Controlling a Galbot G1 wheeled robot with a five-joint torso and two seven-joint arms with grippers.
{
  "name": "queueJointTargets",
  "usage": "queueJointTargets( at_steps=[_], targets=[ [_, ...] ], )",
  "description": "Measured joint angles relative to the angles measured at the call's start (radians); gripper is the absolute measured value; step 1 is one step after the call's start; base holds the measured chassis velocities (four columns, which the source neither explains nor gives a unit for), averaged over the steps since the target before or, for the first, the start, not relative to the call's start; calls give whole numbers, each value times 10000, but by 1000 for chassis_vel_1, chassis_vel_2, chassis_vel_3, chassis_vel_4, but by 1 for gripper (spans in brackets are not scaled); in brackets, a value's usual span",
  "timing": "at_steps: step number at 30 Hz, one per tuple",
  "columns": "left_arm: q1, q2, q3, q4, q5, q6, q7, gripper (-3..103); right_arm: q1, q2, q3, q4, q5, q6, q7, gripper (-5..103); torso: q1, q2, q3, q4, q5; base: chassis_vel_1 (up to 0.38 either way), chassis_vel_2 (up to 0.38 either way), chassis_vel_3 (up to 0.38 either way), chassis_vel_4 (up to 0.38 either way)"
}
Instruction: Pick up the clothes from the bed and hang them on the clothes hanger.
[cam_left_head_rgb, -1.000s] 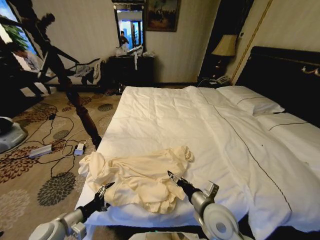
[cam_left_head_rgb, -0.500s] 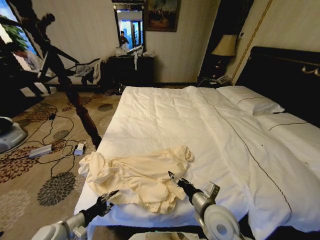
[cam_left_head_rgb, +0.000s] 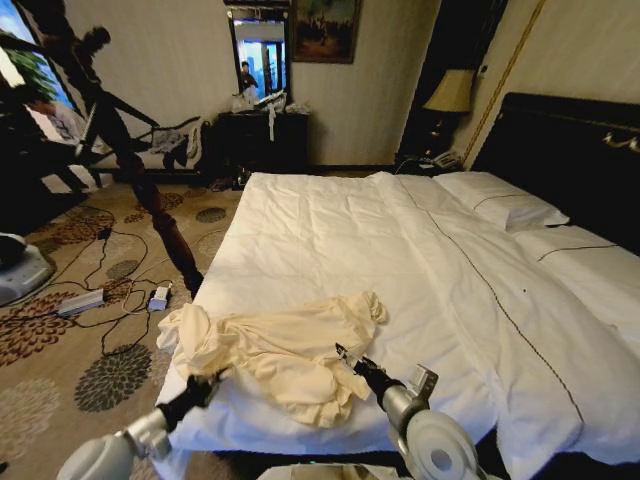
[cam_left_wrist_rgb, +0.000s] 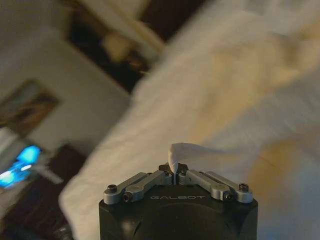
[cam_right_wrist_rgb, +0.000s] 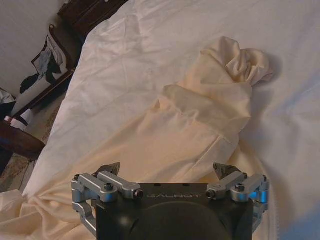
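Note:
The clothes (cam_left_head_rgb: 280, 350), a crumpled cream shirt, lie on the near left corner of the bed (cam_left_head_rgb: 330, 230). My left gripper (cam_left_head_rgb: 208, 380) is at the shirt's near left edge. In the left wrist view this gripper (cam_left_wrist_rgb: 174, 169) is shut with a small fold of the white bed cover pinched between its tips. My right gripper (cam_left_head_rgb: 350, 358) sits over the shirt's near right part. Seen from the right wrist, it (cam_right_wrist_rgb: 167, 172) is open above the clothes (cam_right_wrist_rgb: 200, 115) with nothing between its fingers. The clothes hanger is out of view.
A tall dark turned-wood stand (cam_left_head_rgb: 150, 190) rises from the patterned carpet left of the bed, with cables and a power strip (cam_left_head_rgb: 80, 302) on the floor near it. Pillows (cam_left_head_rgb: 500, 205) and the dark headboard (cam_left_head_rgb: 570, 150) are at the far right.
My left gripper has moved in to the shirt's near left edge and shut on a fold of the bed cover. The shirt's near edge has shifted slightly. The right gripper has barely moved.

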Motion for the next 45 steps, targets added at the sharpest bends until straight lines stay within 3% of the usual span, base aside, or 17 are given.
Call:
queueJointTargets(
  at_steps=[3,4,5,7,13,17,27,37,43,45],
  targets=[
    [-836,198,-33,-9,-2167,580,-521,0,-4,37,-28,-24,-16,4,1,100,0,0,0,-3,0,0,0,0,0],
    [-836,198,-33,-9,-2167,580,-521,0,-4,37,-28,-24,-16,4,1,100,0,0,0,-3,0,0,0,0,0],
    [-1223,254,-80,87,-2973,881,-786,0,-4,76,-68,-52,-37,3,0,100,0,1,0,-3,2,0,0,0,0],
    [-1696,266,-117,442,-3635,1200,-1029,0,-18,128,-158,-113,-115,-29,-2,100,0,1,0,-1,2,0,0,0,0],
    [-2214,-72,141,1798,-3661,1357,-1177,0,-149,224,-420,-247,-349,-283,2,100,0,0,0,3,-3,0,0,0,0],
    [-2488,-555,316,2841,-3432,1140,-1176,0,-331,222,-641,-366,-527,-616,62,100,0,0,0,2,-1,0,0,0,0],
    [-2427,-604,230,2922,-3351,869,-1028,0,-147,273,-1462,-874,-471,-807,-117,100,0,0,0,0,1,0,0,0,0],
    [-2257,-463,159,2554,-3314,848,-1021,0,403,291,-1589,-1266,506,-963,289,100,0,0,0,1,1,0,0,0,0],
    [-2286,-461,209,2470,-3287,884,-1038,0,519,364,-1626,-1508,618,-896,338,103,0,0,0,0,1,0,0,0,0],
    [-2288,-464,214,2456,-3269,892,-1053,0,577,406,-1641,-1551,618,-899,340,100,0,0,0,0,1,0,0,0,0]
  ],
)
